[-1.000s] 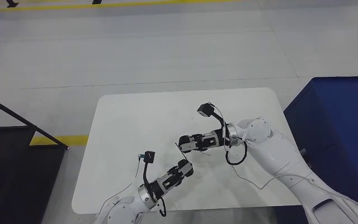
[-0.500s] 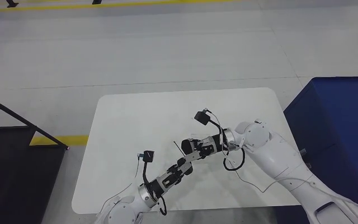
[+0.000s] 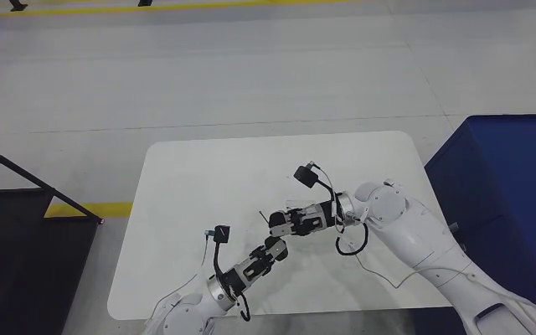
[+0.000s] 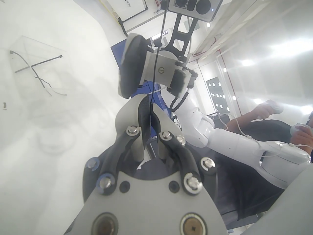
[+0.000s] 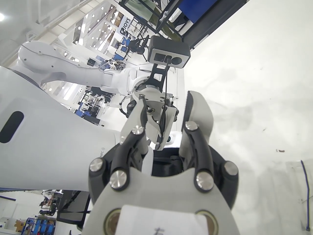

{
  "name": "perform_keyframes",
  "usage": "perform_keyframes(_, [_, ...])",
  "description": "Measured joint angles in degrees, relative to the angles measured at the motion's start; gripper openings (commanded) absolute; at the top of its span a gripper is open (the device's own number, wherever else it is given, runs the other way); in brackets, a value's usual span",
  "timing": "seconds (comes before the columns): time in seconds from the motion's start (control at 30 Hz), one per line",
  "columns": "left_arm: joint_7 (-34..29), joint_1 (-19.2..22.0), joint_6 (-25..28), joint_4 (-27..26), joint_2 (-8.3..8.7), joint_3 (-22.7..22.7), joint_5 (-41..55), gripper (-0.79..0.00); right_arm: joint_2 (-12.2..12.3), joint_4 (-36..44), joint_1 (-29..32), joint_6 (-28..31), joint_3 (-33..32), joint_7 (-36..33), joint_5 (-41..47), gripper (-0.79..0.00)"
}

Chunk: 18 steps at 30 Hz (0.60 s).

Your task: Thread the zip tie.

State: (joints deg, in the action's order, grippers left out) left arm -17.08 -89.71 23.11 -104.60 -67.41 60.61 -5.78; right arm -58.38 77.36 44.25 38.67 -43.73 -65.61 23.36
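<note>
The left gripper (image 4: pixel 149 104) is nearest the robot, lifted off the front part of the white table (image 3: pixel 184 184) and pointing away from the body. Its fingers are drawn narrow and pinch a thin dark zip tie (image 5: pixel 162 128), which sticks out past the fingertips.

Just beyond it, the right gripper (image 5: pixel 167 95) comes in from the right side and faces the left one, very near. Its fingers stand wide apart and pinch nothing. The loose end of the zip tie sticks out past their tips, toward the far left. Whether it touches either finger cannot be told.

Farther out on the table lies a clear tray (image 4: pixel 44 43). A few spare ties (image 4: pixel 36 64) lie in it, dark and thin, some crossing one another, one straight and the others curved.

A blue cabinet (image 3: pixel 494 167) stands beside the table's right edge. Past the far edge is grey floor (image 3: pixel 251 75), with a yellow line (image 3: pixel 167 7) running across its far side.
</note>
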Motion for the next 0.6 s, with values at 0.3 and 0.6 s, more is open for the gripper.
perform_keyframes(0.3, [0.93, -0.28, -0.60, 0.14, -0.08, -0.22, -2.18, -0.785, -0.09, -0.57, -0.01, 0.68, 0.12, 0.68, -2.29, -0.757])
perform_keyframes(0.6, [1.14, -0.40, -0.84, 0.40, -0.17, -0.40, -2.54, -0.785, -0.35, -0.47, 0.37, 0.47, 0.07, 0.47, -2.26, -0.785])
